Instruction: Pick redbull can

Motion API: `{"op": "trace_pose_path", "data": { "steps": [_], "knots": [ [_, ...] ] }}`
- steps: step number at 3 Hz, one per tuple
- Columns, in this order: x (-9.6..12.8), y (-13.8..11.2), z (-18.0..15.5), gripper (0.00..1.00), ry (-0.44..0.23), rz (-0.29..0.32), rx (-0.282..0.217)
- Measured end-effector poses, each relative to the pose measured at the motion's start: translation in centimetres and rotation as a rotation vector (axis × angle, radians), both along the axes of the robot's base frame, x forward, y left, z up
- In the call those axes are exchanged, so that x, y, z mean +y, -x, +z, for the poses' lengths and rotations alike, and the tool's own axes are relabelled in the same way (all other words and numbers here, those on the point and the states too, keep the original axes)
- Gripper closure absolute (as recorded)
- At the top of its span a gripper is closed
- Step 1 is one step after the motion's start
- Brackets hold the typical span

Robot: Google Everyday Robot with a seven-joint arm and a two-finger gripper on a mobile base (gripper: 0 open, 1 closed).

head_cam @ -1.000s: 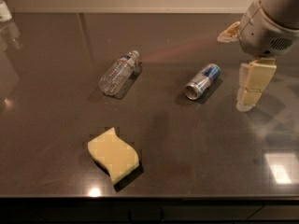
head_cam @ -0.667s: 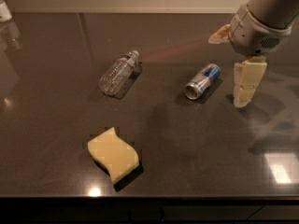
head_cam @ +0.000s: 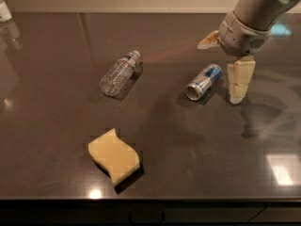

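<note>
The redbull can (head_cam: 203, 82), slim and silver with blue panels, lies on its side on the dark countertop (head_cam: 188, 145), with its shiny end facing the front left. My gripper (head_cam: 217, 73) hangs over the can's far right end and is open. One cream finger (head_cam: 240, 81) points down just right of the can. The other finger (head_cam: 209, 40) sticks out behind the can. Neither finger touches the can, and it is not held.
A clear plastic water bottle (head_cam: 119, 72) lies on its side left of the can. A yellow sponge (head_cam: 114, 157) lies near the front edge. A pale object (head_cam: 3, 11) stands at the far left corner. The wall runs along the back.
My gripper has moved left and come closer to the can, and its fingers are still well above the countertop. The can, bottle and sponge have not moved.
</note>
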State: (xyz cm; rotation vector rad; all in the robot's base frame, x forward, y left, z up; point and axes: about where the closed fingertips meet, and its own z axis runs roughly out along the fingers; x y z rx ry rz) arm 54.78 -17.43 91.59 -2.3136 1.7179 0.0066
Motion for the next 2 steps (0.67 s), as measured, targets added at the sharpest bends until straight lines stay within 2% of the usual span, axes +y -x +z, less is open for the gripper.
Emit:
{"op": "trace_pose_path", "data": {
  "steps": [1, 2],
  "knots": [
    [0.1, -1.6, -1.7, 0.0, 0.016, 0.063, 0.035],
    [0.4, -3.2, -3.1, 0.0, 0.047, 0.125, 0.049]
  ]
}}
